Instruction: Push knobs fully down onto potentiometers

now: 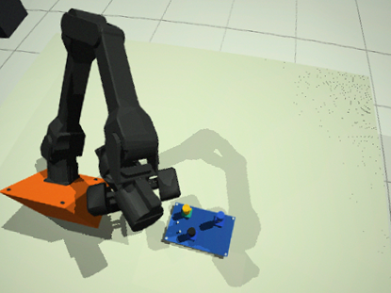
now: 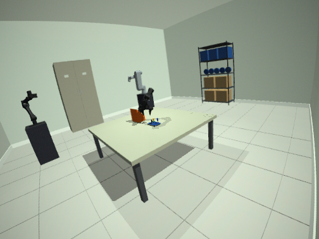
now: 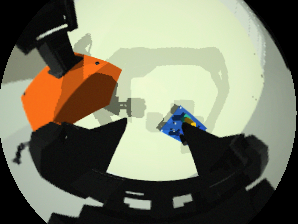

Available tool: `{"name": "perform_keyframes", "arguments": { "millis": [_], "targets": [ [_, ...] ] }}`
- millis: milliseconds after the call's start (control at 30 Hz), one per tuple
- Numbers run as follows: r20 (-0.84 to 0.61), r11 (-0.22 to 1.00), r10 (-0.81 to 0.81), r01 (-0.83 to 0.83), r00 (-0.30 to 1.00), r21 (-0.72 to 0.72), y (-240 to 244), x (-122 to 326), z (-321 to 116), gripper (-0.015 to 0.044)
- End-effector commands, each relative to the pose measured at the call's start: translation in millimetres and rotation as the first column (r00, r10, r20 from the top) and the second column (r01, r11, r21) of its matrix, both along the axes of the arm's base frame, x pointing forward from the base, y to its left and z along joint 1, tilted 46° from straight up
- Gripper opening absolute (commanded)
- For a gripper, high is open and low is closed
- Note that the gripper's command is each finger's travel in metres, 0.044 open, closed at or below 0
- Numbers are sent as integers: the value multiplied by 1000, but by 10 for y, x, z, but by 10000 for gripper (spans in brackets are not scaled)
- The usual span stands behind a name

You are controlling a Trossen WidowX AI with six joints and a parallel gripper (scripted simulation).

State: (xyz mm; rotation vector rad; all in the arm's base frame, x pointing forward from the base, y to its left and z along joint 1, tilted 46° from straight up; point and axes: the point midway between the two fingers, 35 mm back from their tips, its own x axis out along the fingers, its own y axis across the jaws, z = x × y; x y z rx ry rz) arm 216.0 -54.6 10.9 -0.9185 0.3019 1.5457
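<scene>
Two black fingers of the gripper [image 1: 134, 208] [image 2: 146, 114] [image 3: 155, 125] stand wide, empty, left of the blue rectangular circuit board [image 1: 206, 245] [image 2: 154, 124] [image 3: 171, 131]; likely finishing, needing stillness.

Wrist cam: one finger of my claw [image 1: 133, 192] [image 2: 146, 113] [image 3: 154, 121] covers part of the circuit board [image 1: 207, 236] [image 2: 154, 124] [image 3: 171, 122]; can't make out the blue knob [image 1: 220, 217] [image 2: 157, 119] there. Top cam: fingertips hidden under the claw body, near edge of the tabletop [image 1: 305, 280] [image 2: 126, 139] [image 3: 150, 90] cropped, dark stand [image 1: 0, 0] cut off at left. Knob-to-base gaps too small for me to read. Exterior: board tiny, its legs unresolved.
</scene>
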Motion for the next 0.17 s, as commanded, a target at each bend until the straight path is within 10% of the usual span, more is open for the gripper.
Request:
{"name": "perform_keyframes", "arguments": {
  "millis": [0, 133],
  "targets": [
    [2, 1000, 7, -7, 1000, -3, -1, -7, -3, 440],
    [2, 1000, 7, -7, 1000, -3, -1, -7, -3, 440]
  ]
}}
